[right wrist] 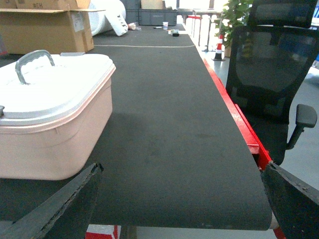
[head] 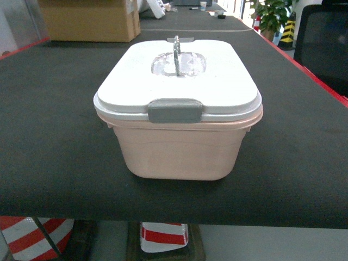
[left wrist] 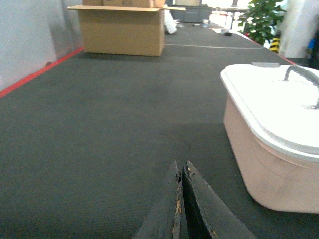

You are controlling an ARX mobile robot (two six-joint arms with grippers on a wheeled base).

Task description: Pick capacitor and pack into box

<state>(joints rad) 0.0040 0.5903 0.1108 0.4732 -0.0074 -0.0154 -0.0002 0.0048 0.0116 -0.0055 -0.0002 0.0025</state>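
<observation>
In the head view the box (head: 178, 111) sits in the middle of a dark table (head: 49, 136), its white lid (head: 176, 76) closed and a grey latch (head: 175, 110) clipped down on the near side. A grey handle (head: 176, 53) stands upright in a recess at the lid's middle. A brown carton (head: 89, 20) stands at the far left of the table, a black chair (head: 322, 38) is off the right edge, a potted plant (head: 272, 15) is behind it, and red-and-white striped cones (head: 163, 236) show below the table's near edge. No arm or gripper appears in this view, and the capacitor is not visible in any of the three. In the left wrist view the left gripper (left wrist: 181, 174) hangs low over bare table surface, its two dark fingers (left wrist: 197, 204) pressed together at the tips with nothing between them. The box lies to the right, near but apart from the gripper; the carton is far back on the left beside a red edge strip (left wrist: 35, 74). In the right wrist view the right gripper (right wrist: 179, 194) has its fingers (right wrist: 65, 204) spread wide at the bottom corners of the picture, holding nothing. The box is at the left, just beyond the left finger, and the chair stands off the table's red-trimmed right edge.
</observation>
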